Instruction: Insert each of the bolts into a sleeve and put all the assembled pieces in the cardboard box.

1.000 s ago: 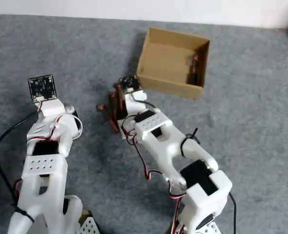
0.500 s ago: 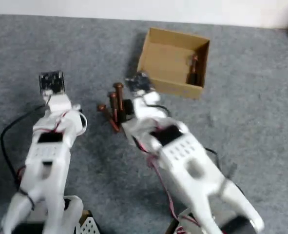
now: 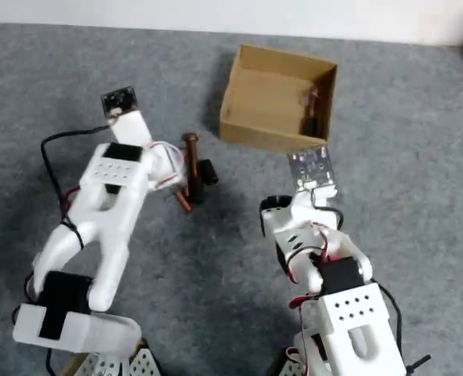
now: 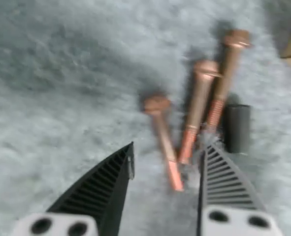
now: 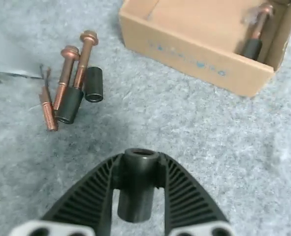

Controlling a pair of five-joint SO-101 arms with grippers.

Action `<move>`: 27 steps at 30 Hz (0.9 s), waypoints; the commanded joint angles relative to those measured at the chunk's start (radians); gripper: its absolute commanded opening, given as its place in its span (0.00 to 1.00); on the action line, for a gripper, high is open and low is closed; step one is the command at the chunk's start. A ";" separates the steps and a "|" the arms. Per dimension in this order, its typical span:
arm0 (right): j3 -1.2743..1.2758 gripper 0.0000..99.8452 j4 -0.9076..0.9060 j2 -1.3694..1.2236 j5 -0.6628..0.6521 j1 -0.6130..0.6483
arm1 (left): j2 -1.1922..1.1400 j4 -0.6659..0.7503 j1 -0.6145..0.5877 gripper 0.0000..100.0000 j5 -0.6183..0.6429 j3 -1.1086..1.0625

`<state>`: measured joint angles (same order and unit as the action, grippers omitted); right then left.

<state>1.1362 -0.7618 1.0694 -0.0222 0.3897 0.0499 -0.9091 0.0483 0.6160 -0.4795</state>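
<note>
Over the loose bolts [image 4: 197, 105], the left gripper [image 4: 169, 156] is hanging with its jaws spread wide, gripping nothing. One ribbed black finger is sitting just beside the threaded ends and a sleeve [image 4: 237, 128]; whether it is touching them is unclear.

Near the box [image 5: 194, 49], the right gripper [image 5: 138, 161] is pinching a second sleeve [image 5: 134, 196] between its ribbed fingers, jaws narrowed onto it. The sleeve is standing upright with its open bore facing the camera.

Three bolts are lying on the carpet [image 3: 419, 196], close together and roughly parallel. Each is copper-coloured metal, with a flanged head, a smooth shank and a threaded end. Two sleeves are lying with them; both are short, matte-black tubes. One [image 5: 93, 84] is resting loose just beside the longest-looking bolt [image 5: 82, 58]. The other [image 5: 69, 105] is meeting that bolt's tip, and whether the thread is inside it is unclear.

One assembled piece [image 5: 256, 34], a bolt seated in a sleeve, is leaning in a corner of the box. That is making four bolts and four sleeves in all.

The box is plain brown cardboard, open-topped and rectangular. The carpet is grey and short-piled.
</note>
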 commanded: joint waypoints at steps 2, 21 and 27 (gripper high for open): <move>0.001 0.01 0.042 0.025 -0.014 -0.015 | -0.001 0.058 0.038 0.18 0.081 0.041; 0.004 0.01 0.044 0.025 -0.008 -0.013 | -0.136 0.098 0.005 0.18 0.376 0.019; 0.005 0.01 0.044 0.025 -0.008 -0.015 | -0.303 -0.046 -0.005 0.18 0.396 0.196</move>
<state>1.1469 -0.7495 1.0756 -0.0253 0.3867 -0.2263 -0.8692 0.0606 1.0027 -0.4012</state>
